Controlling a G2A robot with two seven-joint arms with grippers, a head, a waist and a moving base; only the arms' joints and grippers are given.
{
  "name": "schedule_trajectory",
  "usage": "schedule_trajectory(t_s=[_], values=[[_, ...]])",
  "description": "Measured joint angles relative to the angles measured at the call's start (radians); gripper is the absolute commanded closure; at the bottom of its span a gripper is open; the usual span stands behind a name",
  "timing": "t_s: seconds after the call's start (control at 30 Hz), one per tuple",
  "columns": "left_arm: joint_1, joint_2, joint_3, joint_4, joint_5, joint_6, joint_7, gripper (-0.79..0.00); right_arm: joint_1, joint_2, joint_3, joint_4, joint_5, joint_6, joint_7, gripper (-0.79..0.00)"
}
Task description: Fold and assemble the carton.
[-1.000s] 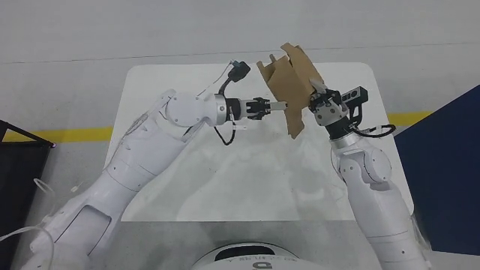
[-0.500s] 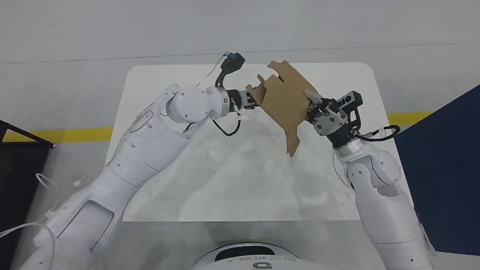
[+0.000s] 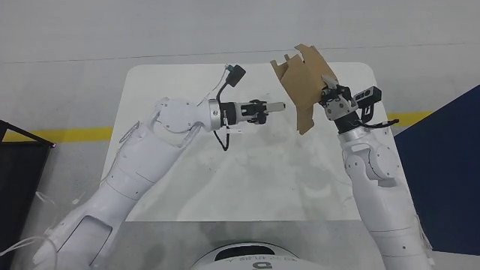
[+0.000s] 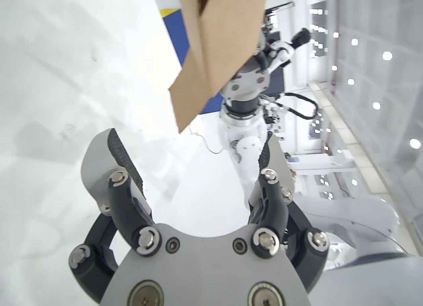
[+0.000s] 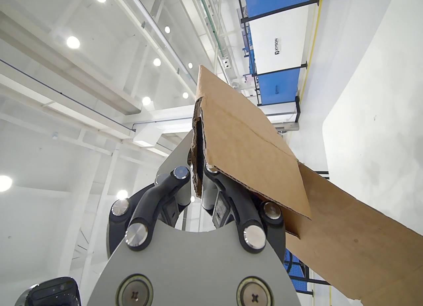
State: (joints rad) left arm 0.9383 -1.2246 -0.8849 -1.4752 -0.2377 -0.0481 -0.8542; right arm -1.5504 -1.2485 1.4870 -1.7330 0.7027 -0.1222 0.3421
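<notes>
Since half a second ago the left gripper [image 3: 274, 107] has drawn back from the carton [image 3: 306, 88], which the right gripper [image 3: 331, 95] has swung toward the far right corner of the table [image 3: 165, 195]. From above, carton and left fingertips are now apart. In the left wrist view the left gripper [image 4: 191, 137] gapes wide, the carton [image 4: 228, 22] hanging just beyond it (panels parted to a dark slit). In the right wrist view the right gripper [image 5: 200, 171] pinches the carton's [image 5: 251, 155] ragged edge.
</notes>
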Motion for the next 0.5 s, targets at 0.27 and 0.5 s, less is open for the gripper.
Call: schedule_trajectory(t_s=[0.27,0.5], values=[[-0.022,-0.016,-0.004,0.098,-0.053,-0.048,0.061,-0.785,-0.016,-0.004,-0.018,-0.034,0.033,0.011,0.029,0.000],[-0.012,-0.023,-0.012,0.119,-0.056,-0.130,0.102,-0.785,-0.038,0.000,-0.020,-0.064,-0.034,0.018,0.045,0.000]])
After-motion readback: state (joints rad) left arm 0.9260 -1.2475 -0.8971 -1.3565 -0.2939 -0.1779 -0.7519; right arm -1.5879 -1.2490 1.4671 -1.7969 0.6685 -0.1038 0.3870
